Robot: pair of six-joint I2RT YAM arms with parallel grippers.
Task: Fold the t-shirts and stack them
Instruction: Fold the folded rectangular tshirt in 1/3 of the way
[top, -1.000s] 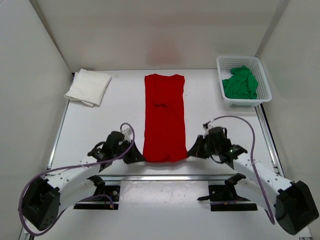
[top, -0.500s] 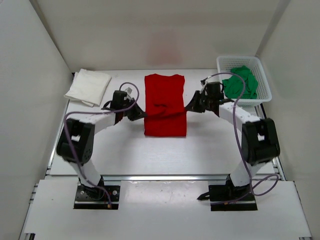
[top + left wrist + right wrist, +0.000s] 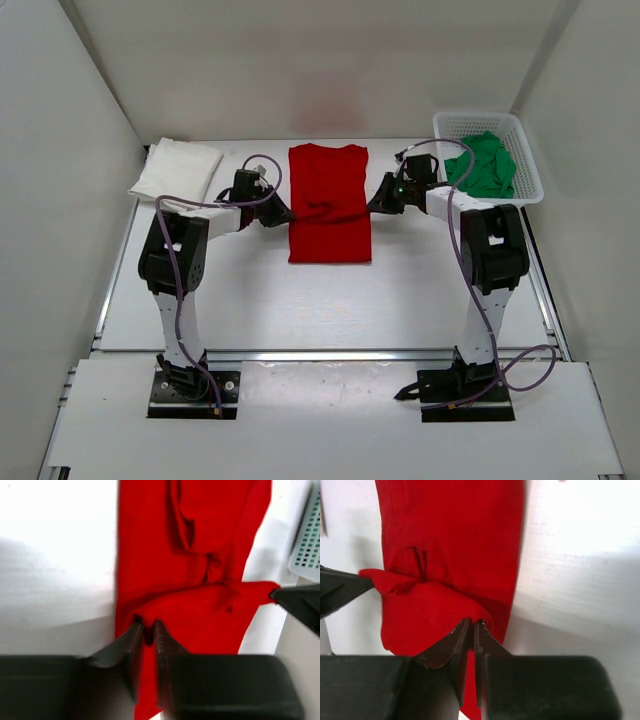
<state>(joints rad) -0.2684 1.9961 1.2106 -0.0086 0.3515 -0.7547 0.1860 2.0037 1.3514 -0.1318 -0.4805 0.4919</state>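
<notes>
Since the job is to fold and stack, I read the white shirt (image 3: 177,172), lying folded at the far left corner of the desk (image 3: 250,300) and close beside the left arm, as the finished one and the likely base of the stack. Next along, the left end effector (image 3: 148,626) is pinched nearly closed on a hem corner of the red shirt (image 3: 330,205), which lies mid-desk. The right end effector (image 3: 471,624) grips the opposite corner the same way. I judge both hold the hem so it carries evenly over the lower layer, folding up about the bottom third of the shirt. At the far right the green shirt (image 3: 482,165) sits crumpled in the basket (image 3: 530,185), waiting its turn.

The overhead view gives the whole layout, but there the fingers are too small to judge. The wrist views show cloth caught between the fingertips and the hem puckered into a raised ridge between the two grips. Each also catches the other arm's tip at the far corner
</notes>
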